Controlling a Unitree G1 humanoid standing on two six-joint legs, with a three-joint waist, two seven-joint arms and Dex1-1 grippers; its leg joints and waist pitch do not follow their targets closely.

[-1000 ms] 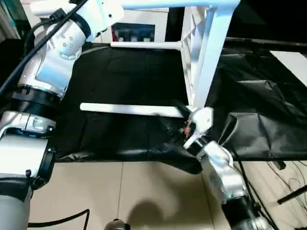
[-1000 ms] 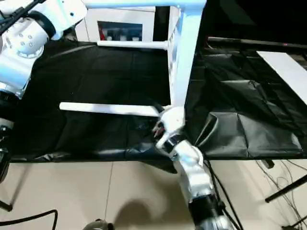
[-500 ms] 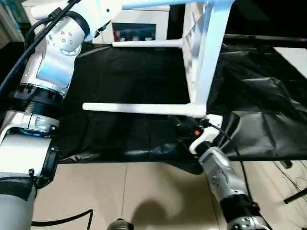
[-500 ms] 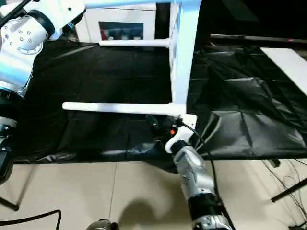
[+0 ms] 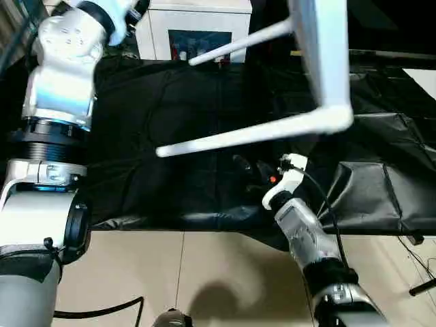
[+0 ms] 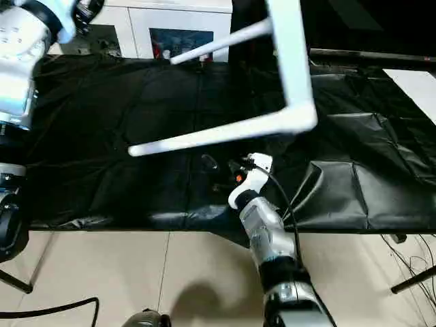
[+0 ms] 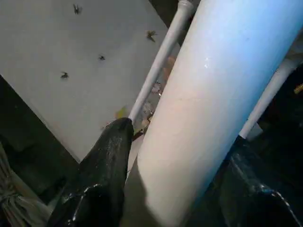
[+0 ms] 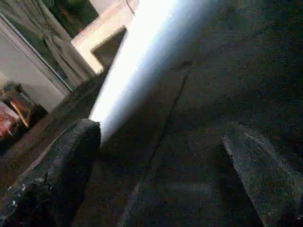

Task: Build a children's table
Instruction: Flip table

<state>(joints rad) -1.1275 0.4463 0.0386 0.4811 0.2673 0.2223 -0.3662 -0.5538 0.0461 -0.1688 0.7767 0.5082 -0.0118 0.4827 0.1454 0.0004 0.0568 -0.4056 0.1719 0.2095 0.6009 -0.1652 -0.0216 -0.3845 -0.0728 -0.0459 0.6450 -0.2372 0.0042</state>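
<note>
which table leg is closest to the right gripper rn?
The lower leg, slanting across the black cover just above the open right gripper. The other visible leg sits higher, toward the white cabinet.

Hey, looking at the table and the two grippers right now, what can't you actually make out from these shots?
- Table top: cut off by the upper edge in both eye views, so its full shape and all its legs can't be checked.
- Left gripper: the wrist view shows its fingers either side of a white leg; where along the leg is unclear.
- Right gripper: its fingers are small and dark against the black sheet; fingertips are hard to separate.
</note>
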